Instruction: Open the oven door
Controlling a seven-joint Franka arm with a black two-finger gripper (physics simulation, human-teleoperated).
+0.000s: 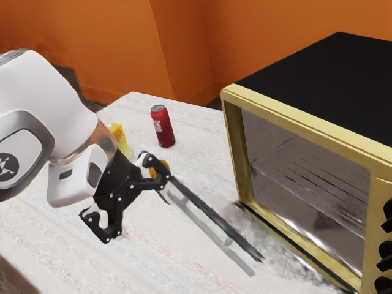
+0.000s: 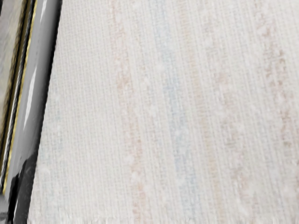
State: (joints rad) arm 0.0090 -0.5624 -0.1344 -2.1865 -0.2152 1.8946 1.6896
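The black two-finger pincer [image 1: 136,205] stands wide open, holding nothing, one finger beside the long grey bar handle [image 1: 211,213]. The clear glass door [image 1: 272,248] beyond looks lowered; ease off without snagging the handle.

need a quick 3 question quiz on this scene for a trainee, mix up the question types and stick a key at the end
1. Short answer: what colour is the thick front frame of the boxy, black-topped oven?

2. True or false: the black two-finger gripper has its fingers spread apart, one of them right by an end of the long dark bar.

3. Multiple choice: the cylindrical red can stands on
A) the oven's top
B) the white, faintly striped table
C) the bar

Key: 1. gold; 2. true; 3. B
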